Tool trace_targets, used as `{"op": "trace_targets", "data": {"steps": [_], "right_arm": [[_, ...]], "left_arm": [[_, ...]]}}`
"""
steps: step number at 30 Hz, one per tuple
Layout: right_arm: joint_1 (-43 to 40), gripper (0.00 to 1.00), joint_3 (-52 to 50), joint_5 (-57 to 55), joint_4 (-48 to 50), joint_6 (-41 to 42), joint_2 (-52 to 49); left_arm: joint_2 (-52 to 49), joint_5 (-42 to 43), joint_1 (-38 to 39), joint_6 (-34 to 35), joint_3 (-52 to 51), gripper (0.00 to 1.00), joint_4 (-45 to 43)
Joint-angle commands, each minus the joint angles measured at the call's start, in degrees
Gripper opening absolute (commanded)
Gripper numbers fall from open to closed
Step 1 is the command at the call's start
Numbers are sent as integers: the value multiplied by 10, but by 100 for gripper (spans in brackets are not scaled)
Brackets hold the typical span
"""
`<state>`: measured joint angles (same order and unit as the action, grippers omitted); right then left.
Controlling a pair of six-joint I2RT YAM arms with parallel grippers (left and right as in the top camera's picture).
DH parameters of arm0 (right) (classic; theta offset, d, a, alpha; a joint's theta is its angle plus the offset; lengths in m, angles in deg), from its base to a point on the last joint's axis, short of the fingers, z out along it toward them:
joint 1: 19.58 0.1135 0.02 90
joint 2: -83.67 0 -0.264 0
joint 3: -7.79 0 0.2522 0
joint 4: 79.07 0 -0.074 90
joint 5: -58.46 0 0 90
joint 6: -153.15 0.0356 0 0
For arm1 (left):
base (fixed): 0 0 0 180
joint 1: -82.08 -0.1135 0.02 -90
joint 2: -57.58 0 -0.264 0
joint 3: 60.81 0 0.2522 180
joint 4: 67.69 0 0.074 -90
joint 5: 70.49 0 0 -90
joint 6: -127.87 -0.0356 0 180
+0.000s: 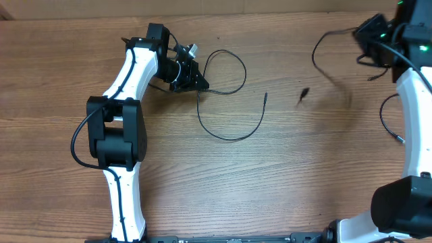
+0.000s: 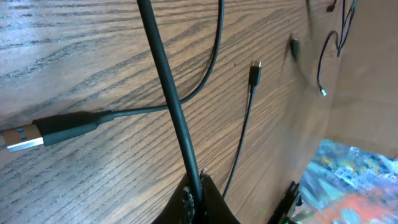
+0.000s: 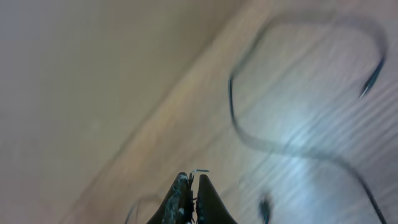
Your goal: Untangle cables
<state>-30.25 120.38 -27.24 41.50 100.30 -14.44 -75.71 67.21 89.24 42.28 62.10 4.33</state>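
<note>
Black cord runs up from the left gripper, which pinches it over the wooden table, its loop lying just beside. Blur smears the right wrist view: we see the right gripper pressed together near the far edge, but cannot tell whether it grips the second cord curling nearby.

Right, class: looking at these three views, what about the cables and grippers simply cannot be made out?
Right wrist view: motion blur smears the smeared cable; whether the right gripper grips it is unclear.
Overhead: the dark plug is blurred, type unreadable.
Overhead: the right-edge cable passes behind the right arm.
Left wrist view: the held cable in the left gripper runs off the top edge.
</note>
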Motion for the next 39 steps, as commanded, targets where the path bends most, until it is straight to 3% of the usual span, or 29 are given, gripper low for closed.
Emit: {"op": "trace_targets", "data": {"steps": [1, 8, 12, 15, 17, 20, 23, 28, 33, 39], "right_arm": [[-18, 4, 25, -79, 15, -63, -2], [-42, 4, 25, -118, -8, -146, -10], [-39, 4, 24, -106, -82, -137, -15], [-34, 10, 24, -92, -150, -93, -21], [-32, 25, 24, -82, -194, -68, -27], [-32, 65, 24, -55, -250, -47, -33], [-31, 81, 24, -40, -299, -14, -35], [-32, 90, 16, -45, -374, 54, -35], [-27, 91, -60, -46, -392, 89, -35], [12, 89, -271, -19, -257, 96, 0]], "left_arm": [[14, 0, 5, 18, 13, 4, 0], [14, -2, 5, 36, 13, 5, 0], [14, -3, 5, 40, 13, 5, -1], [14, -3, 5, 40, 13, 5, 0], [14, -3, 5, 41, 13, 5, 0], [14, -3, 6, 46, 13, 5, 0], [14, -3, 8, 45, 13, 5, 0], [14, -3, 8, 40, 13, 4, 0], [14, -3, 8, 16, 13, 4, 0], [14, -3, 8, -16, 13, 4, 5]]}}
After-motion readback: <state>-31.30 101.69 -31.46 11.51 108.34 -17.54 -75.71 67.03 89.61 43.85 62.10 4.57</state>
